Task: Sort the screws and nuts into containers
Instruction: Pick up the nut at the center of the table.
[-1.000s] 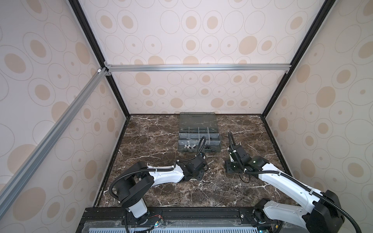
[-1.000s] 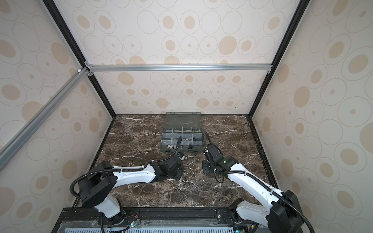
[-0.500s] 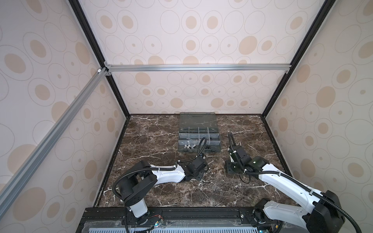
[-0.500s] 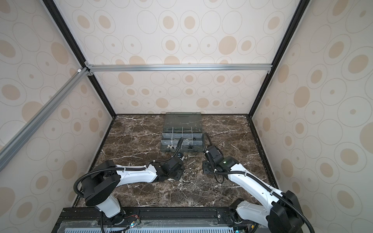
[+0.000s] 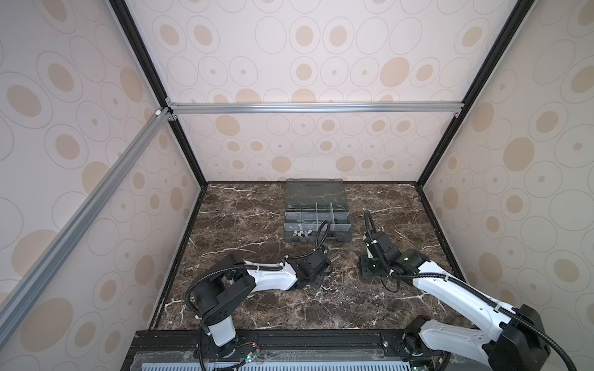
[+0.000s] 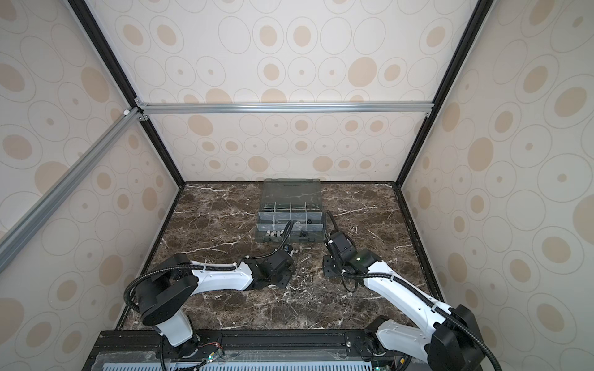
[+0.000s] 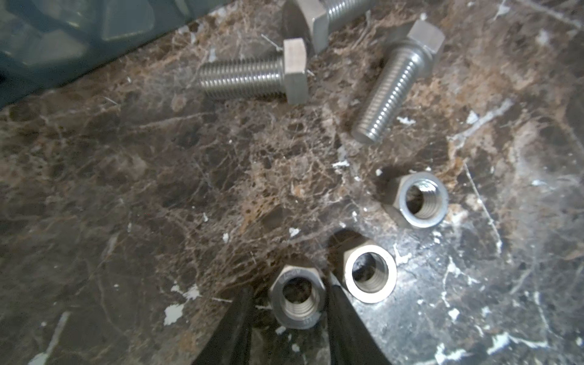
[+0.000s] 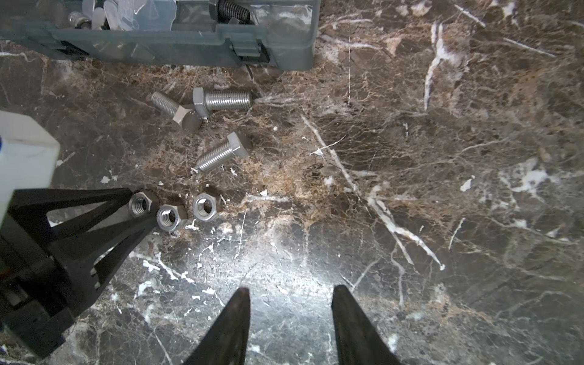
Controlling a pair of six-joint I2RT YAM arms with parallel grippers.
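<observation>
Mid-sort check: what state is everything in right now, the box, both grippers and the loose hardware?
Organiser box: lid open.
Left gripper: open, straddling one silver nut, not clamped.
Right gripper: open, empty.
Other two silver nuts: flat on the marble, holes up.
Three silver hex bolts: on their sides, unsorted.

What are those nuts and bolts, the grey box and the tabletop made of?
The hex nuts and hex bolts look like bare steel, perhaps stainless or plated: silvery grey, satin sheen, crisp threads. The organiser box seems translucent grey plastic; contents show through its wall. The tabletop looks like polished brown marble with white veins, possibly a printed laminate.
</observation>
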